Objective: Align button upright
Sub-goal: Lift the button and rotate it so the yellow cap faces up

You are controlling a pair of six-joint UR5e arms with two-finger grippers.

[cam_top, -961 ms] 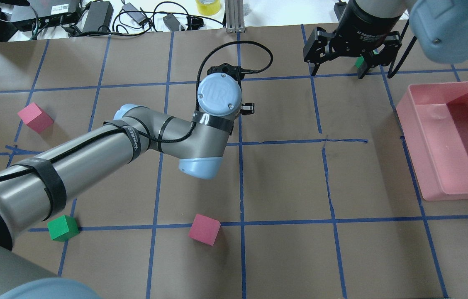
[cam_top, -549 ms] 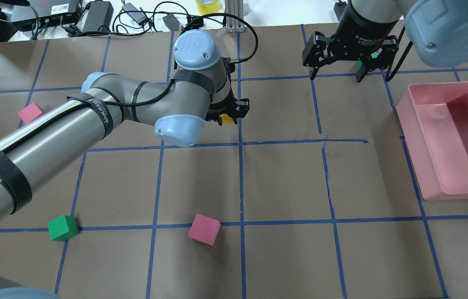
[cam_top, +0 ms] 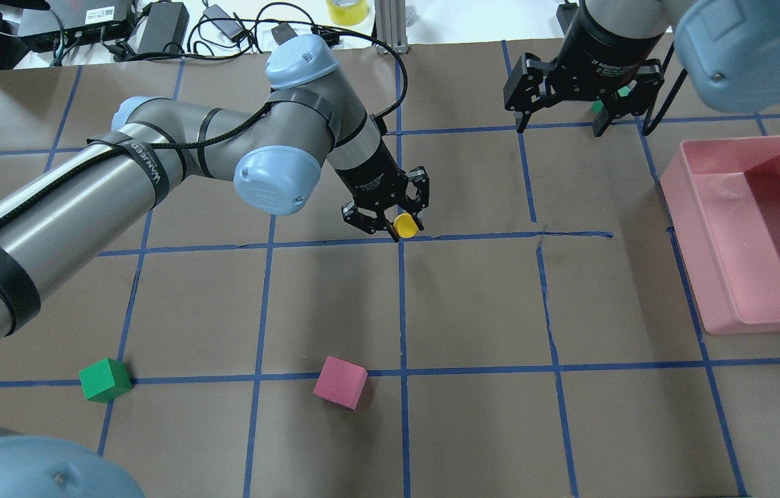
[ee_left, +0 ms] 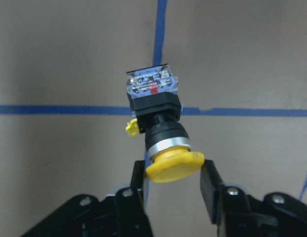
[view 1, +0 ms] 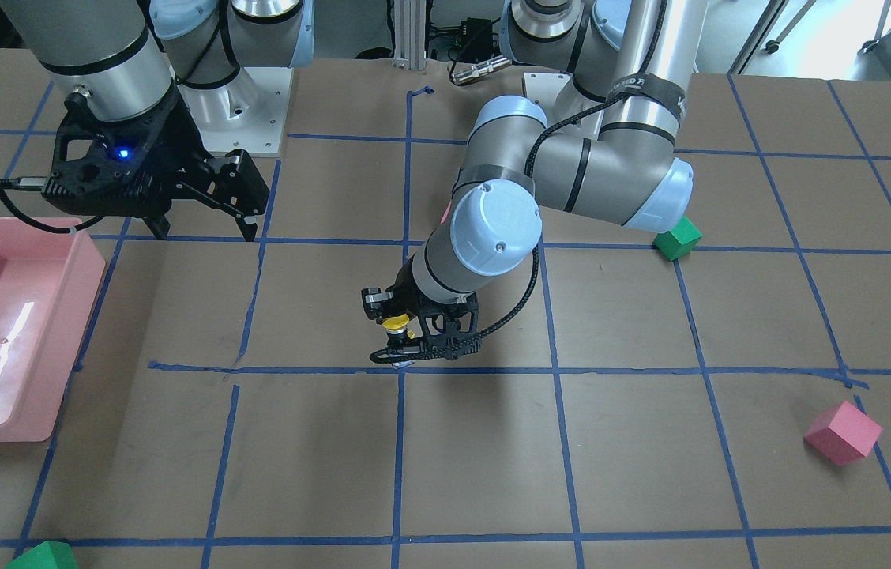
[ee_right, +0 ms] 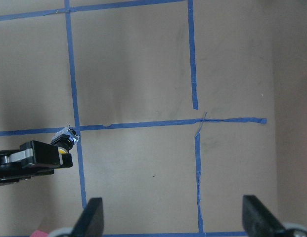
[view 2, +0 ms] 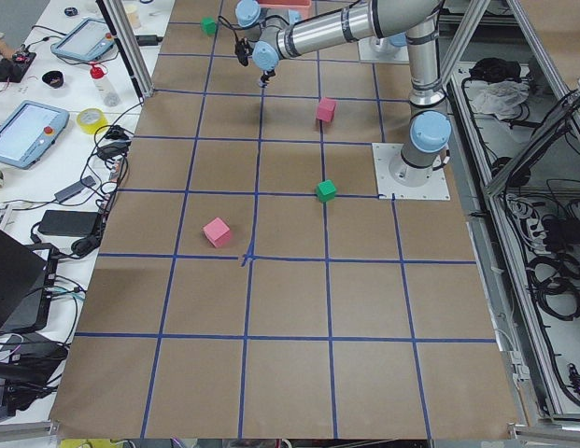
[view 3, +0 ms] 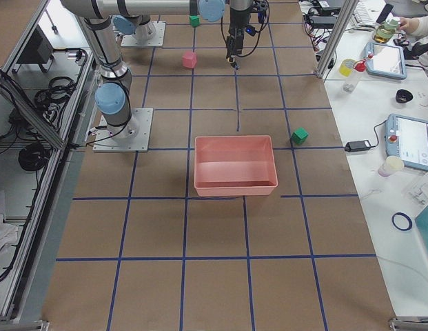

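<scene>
Over the brown paper-covered counter (cam_top: 473,304) gridded with blue tape, the right end effector (cam_top: 560,126) hangs spread wide and empty near the far edge. The left end effector (cam_top: 393,218) pinches the yellow cap of the small black-bodied push-button (ee_left: 160,128), silvery base pointing down, above a central tape crossing.

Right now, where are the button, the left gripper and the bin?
button (ee_left: 174,167): left wrist view, on its yellow cap.
left gripper (cam_top: 405,225): overhead view, midway between its fingertips.
bin (cam_top: 698,242): overhead view, on the wall facing the button.
</scene>
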